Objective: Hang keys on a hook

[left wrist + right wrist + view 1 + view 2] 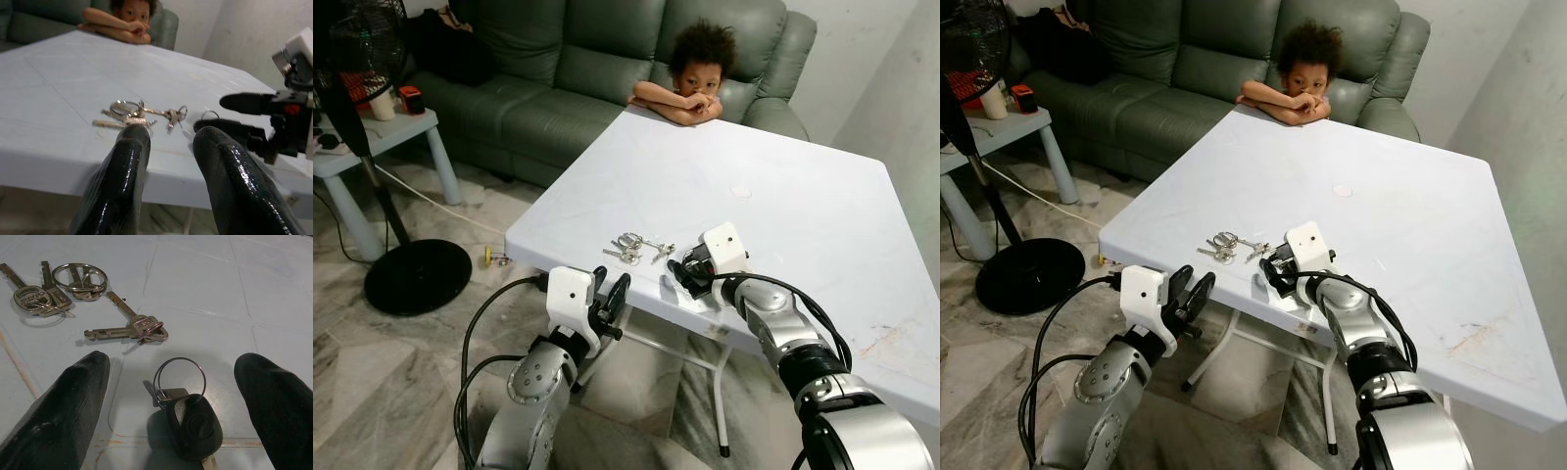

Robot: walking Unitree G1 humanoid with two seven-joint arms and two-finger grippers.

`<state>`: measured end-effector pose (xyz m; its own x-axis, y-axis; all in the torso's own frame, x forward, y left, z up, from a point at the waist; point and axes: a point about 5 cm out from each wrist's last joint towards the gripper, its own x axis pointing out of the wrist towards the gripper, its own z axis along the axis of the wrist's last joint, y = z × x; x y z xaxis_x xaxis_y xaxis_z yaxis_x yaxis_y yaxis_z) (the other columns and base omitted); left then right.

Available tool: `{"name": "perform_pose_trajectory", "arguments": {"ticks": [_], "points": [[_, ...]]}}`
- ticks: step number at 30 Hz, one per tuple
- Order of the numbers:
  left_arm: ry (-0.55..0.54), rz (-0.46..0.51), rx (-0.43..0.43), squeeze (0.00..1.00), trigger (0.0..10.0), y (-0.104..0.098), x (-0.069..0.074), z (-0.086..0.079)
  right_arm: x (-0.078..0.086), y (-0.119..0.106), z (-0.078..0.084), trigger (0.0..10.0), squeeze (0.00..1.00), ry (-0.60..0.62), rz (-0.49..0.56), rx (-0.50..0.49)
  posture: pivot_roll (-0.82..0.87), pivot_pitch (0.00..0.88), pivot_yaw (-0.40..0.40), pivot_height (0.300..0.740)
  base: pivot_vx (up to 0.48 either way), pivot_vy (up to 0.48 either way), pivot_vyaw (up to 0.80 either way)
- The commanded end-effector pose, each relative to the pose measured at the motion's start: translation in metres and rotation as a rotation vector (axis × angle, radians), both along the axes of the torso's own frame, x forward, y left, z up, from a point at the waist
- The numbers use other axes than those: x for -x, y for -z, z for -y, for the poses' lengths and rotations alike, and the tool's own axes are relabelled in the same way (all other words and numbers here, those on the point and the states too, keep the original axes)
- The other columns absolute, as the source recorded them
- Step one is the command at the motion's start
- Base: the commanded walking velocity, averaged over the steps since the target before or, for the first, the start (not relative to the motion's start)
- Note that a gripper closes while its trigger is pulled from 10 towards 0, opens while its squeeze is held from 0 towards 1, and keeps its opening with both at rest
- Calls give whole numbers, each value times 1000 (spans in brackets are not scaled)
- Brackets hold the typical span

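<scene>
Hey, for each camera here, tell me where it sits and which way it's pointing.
Head stereo eyes: look forward and down at the white table, both arms showing.
Left wrist: sits just above table height at the edge, looking past the open left gripper toward the silver keys.
Right wrist: looks down between open jaws at the black key.
Shared: the silver keys.

Our two arms are silver, jointed in rounded metal segments, with black cables looping along them. Each wrist carries a white boxy camera housing near the tabletop (822, 196) edge. Our left hand (610, 302) and right hand (683, 274) each have two long, glossy black fingers (122, 181); a small red part marks the right one
</scene>
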<state>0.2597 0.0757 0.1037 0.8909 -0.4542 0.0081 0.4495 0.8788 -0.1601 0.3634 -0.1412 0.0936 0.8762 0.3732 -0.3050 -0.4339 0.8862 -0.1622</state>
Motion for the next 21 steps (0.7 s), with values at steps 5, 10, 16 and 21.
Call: {"name": "perform_pose_trajectory", "arguments": {"ticks": [5, 10, 16, 21], "points": [[4, -7, 30, 0, 10000, -4, 9, 10, -3, -7, 7, 10000, 0, 39, 3, -52, 128, 114, -155, 740, 0, 0, 0], [-5, -20, 32, 0, 10000, -4, 14, 11, -6, -12, 5, 10000, 0, 41, -13, -75, 138, 131, -162, 740, 0, 0, 0], [-11, -33, 26, 0, 10000, -2, 18, 9, -9, -17, 2, 8627, 0, 23, -7, -97, 144, 140, -168, 740, 0, 0, 0], [-17, -39, 23, 0, 10000, -2, 19, 9, -10, -24, 5, 0, 0, 19, 40, -115, 144, 140, -171, 740, 0, 0, 0]]}}
